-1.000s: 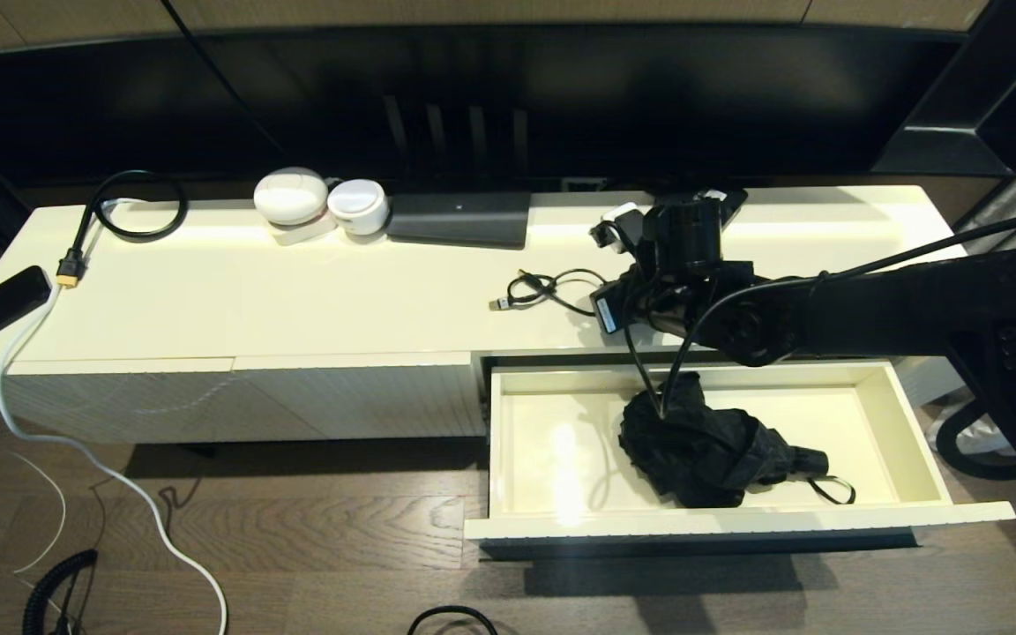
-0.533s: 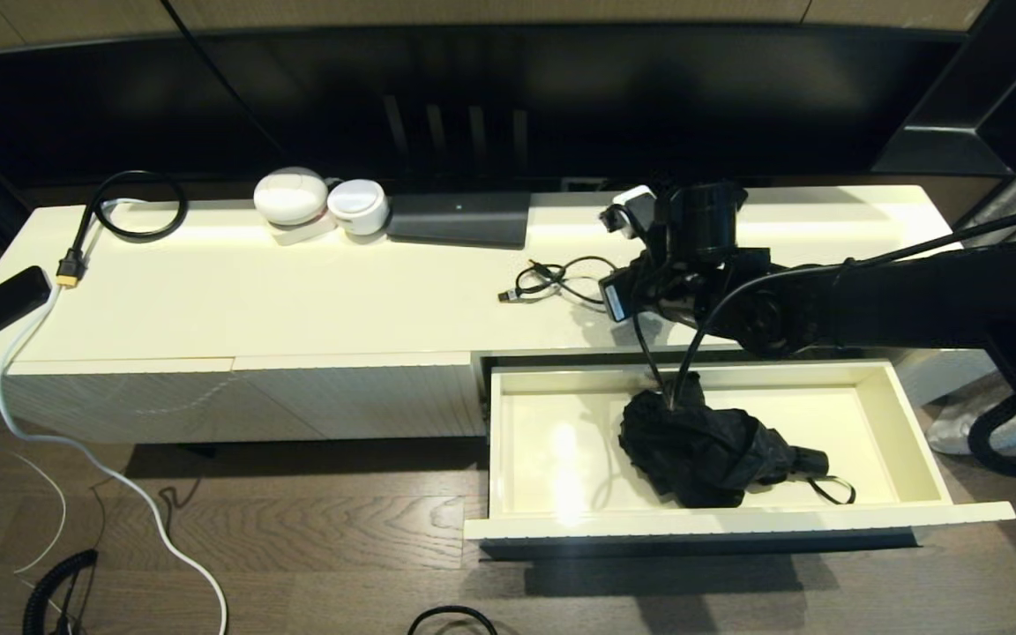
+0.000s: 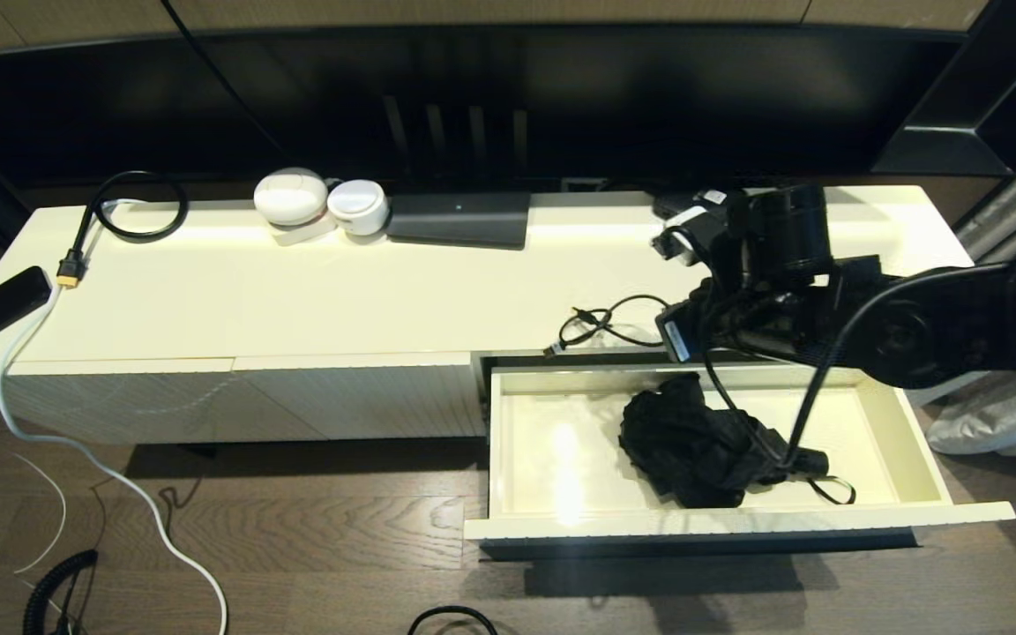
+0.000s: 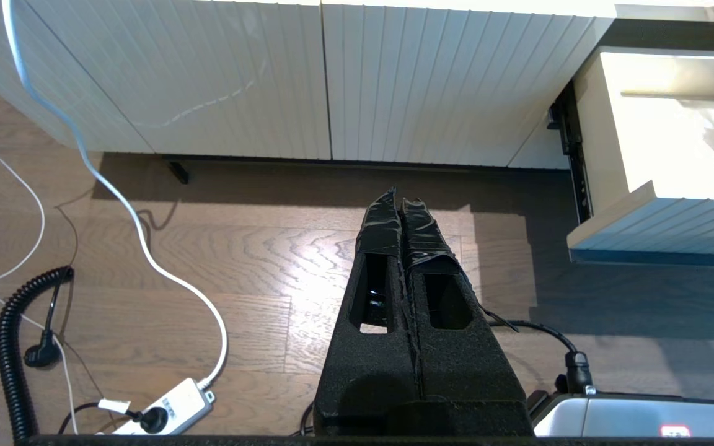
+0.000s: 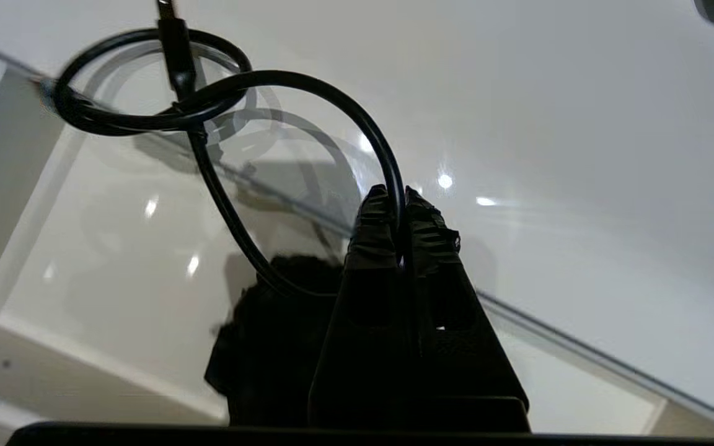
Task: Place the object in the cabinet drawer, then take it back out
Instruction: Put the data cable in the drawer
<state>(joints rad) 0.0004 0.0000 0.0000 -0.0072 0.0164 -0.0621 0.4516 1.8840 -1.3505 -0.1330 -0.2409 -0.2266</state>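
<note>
A long cream cabinet (image 3: 296, 300) stands on dark wood-plank flooring (image 3: 314, 564), its glossy top catching ceiling light. Behind it, a dark wall recess (image 3: 473, 97).

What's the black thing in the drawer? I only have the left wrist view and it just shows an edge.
Observer: A folded black umbrella, lying in the open drawer.
Operator: Right tool on it?
Observer: No. The right tool is shut on a black cable, not the umbrella.
Operator: Where's that cable?
Observer: Its loops show over the front edge of the cabinet top, just behind the drawer. Can't tell if they're lifted clear.
</note>
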